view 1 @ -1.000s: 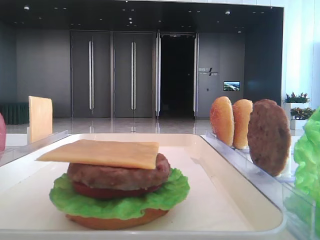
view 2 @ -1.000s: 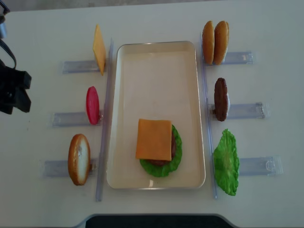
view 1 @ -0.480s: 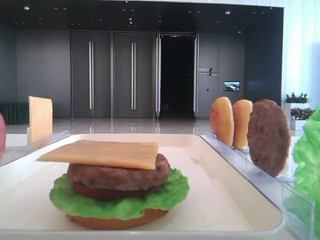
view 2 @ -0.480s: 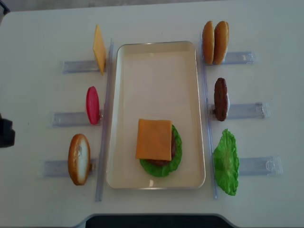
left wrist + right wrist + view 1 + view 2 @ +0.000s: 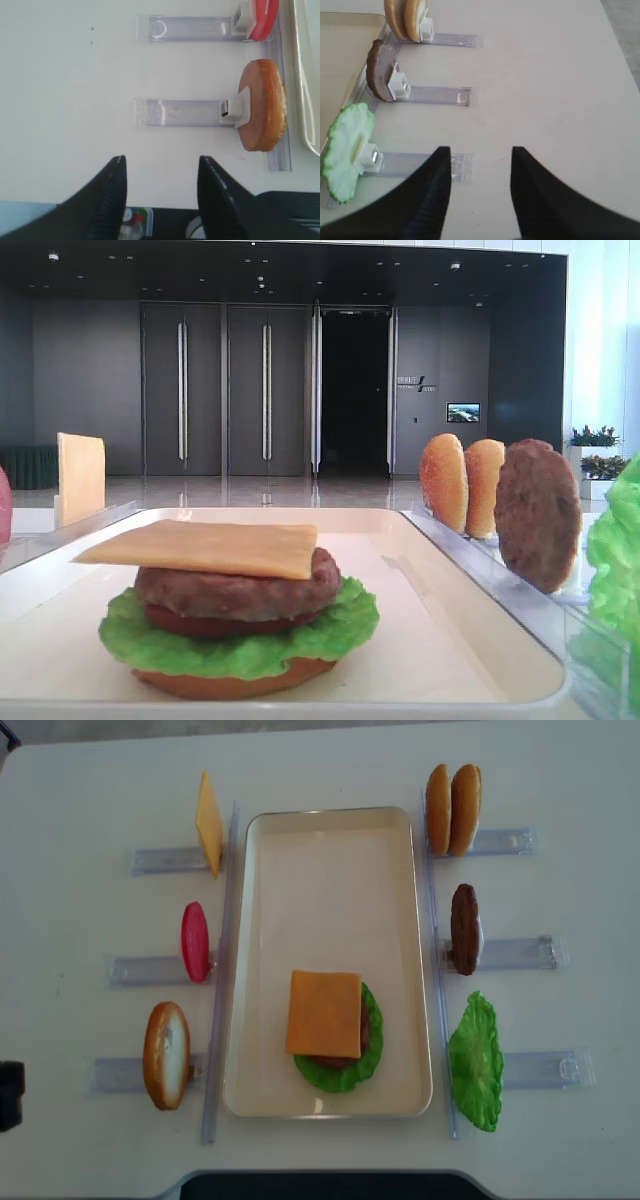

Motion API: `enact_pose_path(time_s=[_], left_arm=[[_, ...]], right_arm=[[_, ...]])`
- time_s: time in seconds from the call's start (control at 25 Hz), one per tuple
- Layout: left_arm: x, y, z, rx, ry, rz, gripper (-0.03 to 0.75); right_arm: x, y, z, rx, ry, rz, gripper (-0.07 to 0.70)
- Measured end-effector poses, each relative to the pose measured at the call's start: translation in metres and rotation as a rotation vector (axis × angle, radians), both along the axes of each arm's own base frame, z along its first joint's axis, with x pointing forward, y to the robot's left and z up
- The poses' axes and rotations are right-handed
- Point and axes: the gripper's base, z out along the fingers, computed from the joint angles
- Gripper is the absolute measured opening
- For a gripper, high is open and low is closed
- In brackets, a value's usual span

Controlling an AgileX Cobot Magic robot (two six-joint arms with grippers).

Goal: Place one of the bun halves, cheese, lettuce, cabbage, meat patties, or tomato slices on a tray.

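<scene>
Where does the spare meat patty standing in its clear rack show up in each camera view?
Low front view: the spare meat patty stands at right, behind the tray's right rim.
Overhead view: the patty is at middle right, just right of the tray.
Right wrist view: the patty is at upper left.
Left wrist view: not in it.
Shared landmark: the pair of bun halves stands one rack beyond it.

In the low front view the lettuce [image 5: 618, 570] on the right and the red tomato slice [image 5: 4, 505] on the left are cut off by the edges. The bottom bun [image 5: 232, 681] hides under the stack. Overhead, only a dark corner of the left claw [image 5: 9, 1094] shows.
</scene>
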Motion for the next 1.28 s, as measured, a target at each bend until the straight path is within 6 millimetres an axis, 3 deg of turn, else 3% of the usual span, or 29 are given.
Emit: enact_pose_path(time_s=[0.32, 0.68, 1.28], left_arm=[[-0.034, -0.005, -0.024, 0.035, -0.175, -0.01, 0.315], [-0.064, -0.01, -0.023, 0.069, -0.396, -0.009, 0.306], [-0.067, -0.009, -0.023, 0.078, -0.412, -0.004, 0.306]], right_arm=[[0.0, 0.0, 0.0, 0.001, 0.0, 0.001, 0.304], [0.0, 0.0, 0.0, 0.004, 0.001, 0.003, 0.302], [0.0, 0.001, 0.0, 0.006, 0.001, 0.004, 0.299]])
